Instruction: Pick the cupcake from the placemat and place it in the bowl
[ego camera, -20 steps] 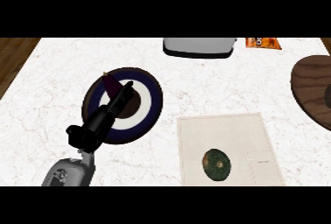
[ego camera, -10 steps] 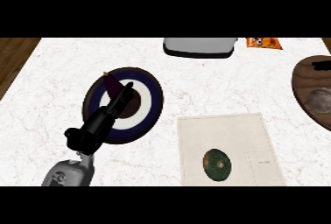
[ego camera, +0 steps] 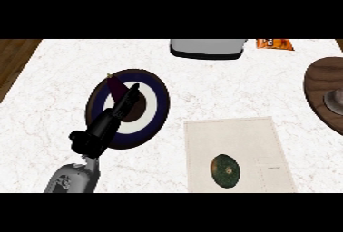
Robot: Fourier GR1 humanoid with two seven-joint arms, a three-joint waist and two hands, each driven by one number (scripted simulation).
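Note:
The cupcake (ego camera: 226, 170), round with a green and brown top, sits on the pale placemat (ego camera: 234, 136) at the lower right, with no hand on it. The bowl (ego camera: 150, 97), ringed in dark blue and white, stands left of the placemat. My left hand (ego camera: 110, 124) reaches over the bowl from the lower left. Its fingers (ego camera: 129, 96) are straight and point at the bowl's brown middle, holding nothing. A small dark red piece (ego camera: 115, 85) shows beside the fingers; I cannot tell what it is. My right hand is out of view.
A grey appliance (ego camera: 204, 49) stands at the counter's far edge, with an orange packet (ego camera: 275, 44) to its right. A round dark wooden board (ego camera: 321, 90) with my grey right arm showing over it lies at the right edge. Wooden floor (ego camera: 13, 54) shows at far left.

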